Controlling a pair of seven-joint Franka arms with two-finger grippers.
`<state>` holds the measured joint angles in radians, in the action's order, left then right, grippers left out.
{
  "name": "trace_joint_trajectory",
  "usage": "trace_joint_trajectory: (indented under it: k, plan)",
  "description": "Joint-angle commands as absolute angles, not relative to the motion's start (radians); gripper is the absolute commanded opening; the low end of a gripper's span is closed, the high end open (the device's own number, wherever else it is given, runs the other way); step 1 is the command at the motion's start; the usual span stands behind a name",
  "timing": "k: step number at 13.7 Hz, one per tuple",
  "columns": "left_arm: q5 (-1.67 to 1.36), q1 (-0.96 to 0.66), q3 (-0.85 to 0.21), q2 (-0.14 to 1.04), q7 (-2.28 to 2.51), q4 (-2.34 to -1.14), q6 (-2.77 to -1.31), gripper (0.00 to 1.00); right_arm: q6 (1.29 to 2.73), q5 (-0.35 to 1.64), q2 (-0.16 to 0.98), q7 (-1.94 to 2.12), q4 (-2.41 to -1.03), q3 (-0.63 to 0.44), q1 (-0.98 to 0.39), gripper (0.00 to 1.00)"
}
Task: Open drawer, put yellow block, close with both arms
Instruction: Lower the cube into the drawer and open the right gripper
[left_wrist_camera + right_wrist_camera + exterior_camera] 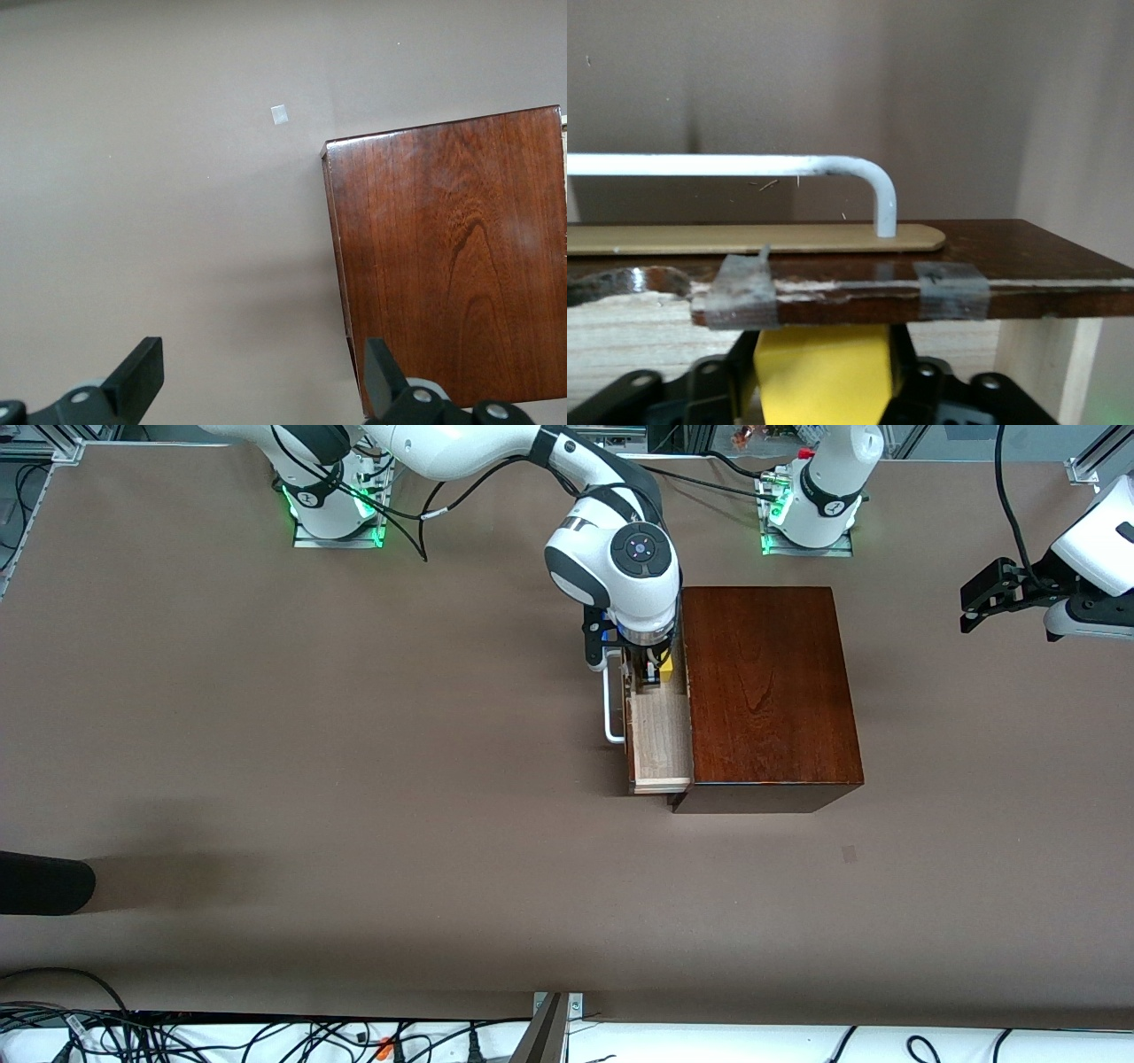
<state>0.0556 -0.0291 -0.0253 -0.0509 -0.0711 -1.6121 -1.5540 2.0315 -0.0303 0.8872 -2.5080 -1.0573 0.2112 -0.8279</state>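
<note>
The mahogany box (766, 691) stands mid-table with its drawer (660, 740) pulled out toward the right arm's end, showing the pale tray and the white handle (611, 708). My right gripper (656, 671) is down in the open drawer, opening around the yellow block (666, 669). The right wrist view shows the block (824, 372) between my fingers (899, 372), just inside the drawer front (859, 301) and handle (744, 166). My left gripper (983, 607) waits open and empty in the air over the table at the left arm's end; its wrist view (261, 363) shows the box top (452, 257).
A small grey tape patch (849, 854) lies on the table nearer to the front camera than the box. A dark object (44, 881) juts in at the right arm's end. Cables run along the front edge. Grey tape pieces (744, 292) stick to the drawer front's top edge.
</note>
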Motion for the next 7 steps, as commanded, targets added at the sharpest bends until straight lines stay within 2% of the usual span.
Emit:
trace_joint_trajectory:
  k: [1, 7]
  plan:
    - [0.029, -0.037, -0.031, -0.055, -0.080, -1.597, -1.539, 1.00, 1.965, -0.038, 0.888, -2.528, -1.017, 0.204, -0.833, 1.00]
    - [0.029, -0.041, -0.041, -0.032, -0.081, -1.582, -1.548, 1.00, 1.705, -0.009, 0.718, -2.351, -0.968, 0.210, -0.724, 1.00]
